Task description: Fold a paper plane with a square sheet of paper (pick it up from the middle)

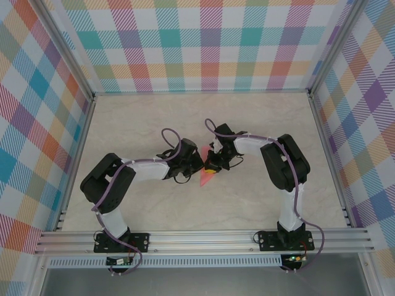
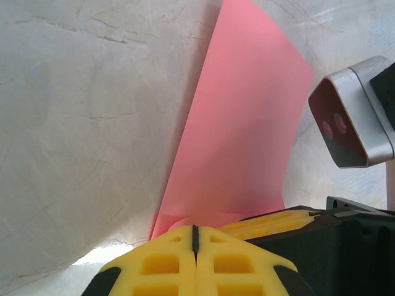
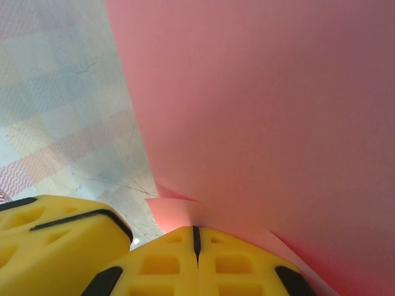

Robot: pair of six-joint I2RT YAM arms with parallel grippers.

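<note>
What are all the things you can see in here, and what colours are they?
sheet of paper: one, salmon pink, at the table's middle, pinched by both claws
table: one, pale marbled, under everything
walls: three, pastel checks, around the table
metal rail: one, silver, along the near edge
left arm: one, black and white, reaching in from the left
right arm: one, black and white, reaching in from the right
left claw: one, yellow fingers, shut on the sheet
right claw: one, yellow fingers, shut on the sheet
</note>
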